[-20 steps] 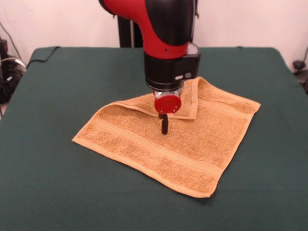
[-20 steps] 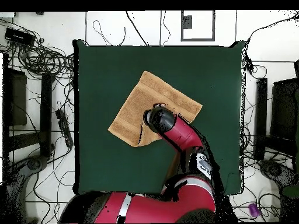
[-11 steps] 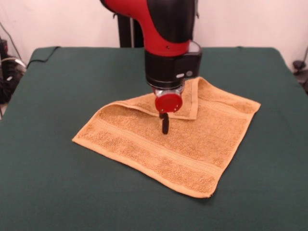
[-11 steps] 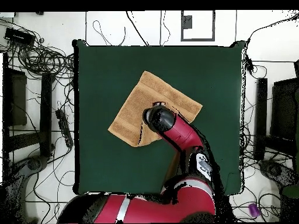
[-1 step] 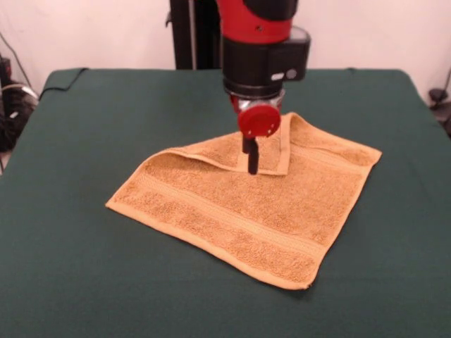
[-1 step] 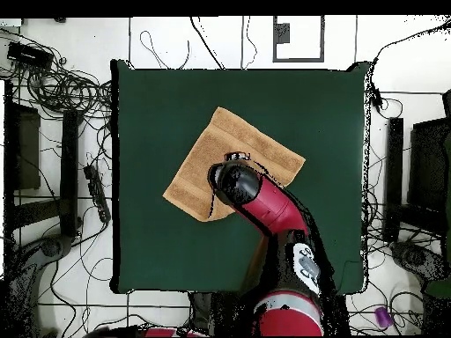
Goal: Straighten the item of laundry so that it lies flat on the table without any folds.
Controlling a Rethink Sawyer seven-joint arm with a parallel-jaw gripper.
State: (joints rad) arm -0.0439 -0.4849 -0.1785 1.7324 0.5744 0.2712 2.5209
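An orange-tan terry towel (image 5: 246,211) lay near the middle of the green-clothed table (image 5: 77,267), its far corner folded over onto itself. Above that folded flap (image 5: 239,151) hung the gripper (image 5: 251,158) of the red and black arm (image 6: 264,207); whether its jaws were apart or closed could not be told.

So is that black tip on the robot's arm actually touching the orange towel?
Cannot tell. In the front view the gripper overlaps the towel's folded-over corner, but no contact or gap shows plainly. In the overhead view the arm hides it.
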